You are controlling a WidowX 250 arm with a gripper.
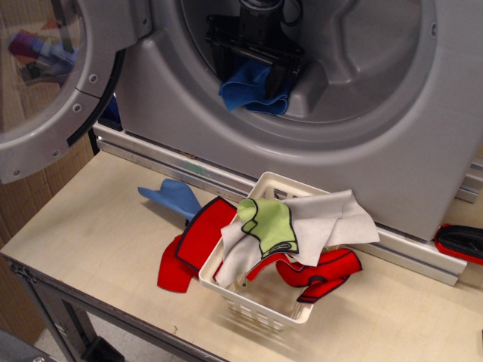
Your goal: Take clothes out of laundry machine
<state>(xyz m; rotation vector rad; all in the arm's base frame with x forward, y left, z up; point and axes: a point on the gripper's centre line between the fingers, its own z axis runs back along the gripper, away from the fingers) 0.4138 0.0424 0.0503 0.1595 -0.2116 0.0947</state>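
The silver-grey laundry machine (392,143) fills the back, with its round door (45,83) swung open at the left. A mid-blue cloth (253,92) lies at the front lip of the drum. My black gripper (251,74) reaches into the drum right above it. The jaws stand apart, straddling the top of the cloth, and their tips are partly hidden in its folds. Other clothes are outside: a green piece (268,222), a white piece (332,219) and red pieces with black edging (189,245) drape over the white basket (260,317).
A second blue cloth (172,196) lies on the wooden table (83,241) left of the basket. A red and black object (460,241) sits at the right edge by the machine's base rail. The table's front edge is close to the basket.
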